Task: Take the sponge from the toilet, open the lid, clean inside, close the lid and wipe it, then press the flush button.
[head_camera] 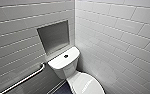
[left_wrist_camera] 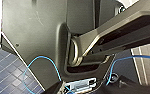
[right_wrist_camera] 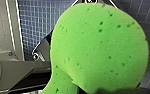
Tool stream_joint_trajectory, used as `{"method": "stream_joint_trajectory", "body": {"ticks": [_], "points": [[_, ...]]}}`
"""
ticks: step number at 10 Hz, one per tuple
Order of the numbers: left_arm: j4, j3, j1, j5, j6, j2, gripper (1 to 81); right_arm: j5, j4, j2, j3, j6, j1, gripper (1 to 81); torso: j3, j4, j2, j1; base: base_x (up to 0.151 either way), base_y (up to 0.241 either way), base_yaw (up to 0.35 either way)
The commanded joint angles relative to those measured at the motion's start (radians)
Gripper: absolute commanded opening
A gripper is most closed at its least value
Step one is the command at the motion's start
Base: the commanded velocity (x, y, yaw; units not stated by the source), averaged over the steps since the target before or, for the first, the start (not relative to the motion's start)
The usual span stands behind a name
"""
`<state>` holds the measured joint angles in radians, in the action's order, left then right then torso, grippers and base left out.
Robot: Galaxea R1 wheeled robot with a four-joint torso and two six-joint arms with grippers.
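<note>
Green sponge was up close mid-frame, pinched in the right gripper over blue floor tiles, toilet sat bottom center with lid down, left gripper, couldn't tell.

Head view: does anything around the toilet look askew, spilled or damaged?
Nothing stands out. The toilet looks intact, its lid down, the flush button centred on the tank top, and the grab bar straight on the tiled wall. The sponge, seen in the right wrist view, looks whole.
</note>
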<state>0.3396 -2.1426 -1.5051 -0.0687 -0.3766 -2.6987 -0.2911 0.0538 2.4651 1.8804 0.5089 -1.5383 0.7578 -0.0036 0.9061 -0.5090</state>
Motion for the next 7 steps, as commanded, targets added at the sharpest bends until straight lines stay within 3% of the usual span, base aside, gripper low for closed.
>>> {"method": "stream_joint_trajectory", "body": {"ticks": [1, 3, 5, 7], "points": [[0.003, -0.069, -0.014, 0.064, -0.002, -0.063, 81.1, 0.052, 0.035, 0.031, 0.046, -0.004, -0.012, 1.0, 0.000, 0.000, -0.095, 0.061, 0.000, 0.000, 0.000], [0.004, -0.124, -0.014, 0.064, -0.001, -0.090, 81.1, 0.052, 0.049, 0.077, 0.098, -0.007, -0.020, 1.0, -0.100, 0.000, -0.166, 0.108, 0.000, 0.000, 0.000], [-0.001, -0.154, -0.019, 0.066, -0.001, -0.101, 81.1, 0.052, 0.050, 0.103, 0.132, -0.007, -0.032, 1.0, -0.132, 0.000, -0.220, 0.141, 0.000, 0.000, 0.000], [-0.001, -0.160, -0.027, 0.064, -0.001, -0.112, 81.1, 0.052, 0.050, 0.132, 0.169, -0.007, -0.040, 1.0, -0.203, 0.000, -0.288, 0.186, 0.000, 0.000, 0.000]]}}
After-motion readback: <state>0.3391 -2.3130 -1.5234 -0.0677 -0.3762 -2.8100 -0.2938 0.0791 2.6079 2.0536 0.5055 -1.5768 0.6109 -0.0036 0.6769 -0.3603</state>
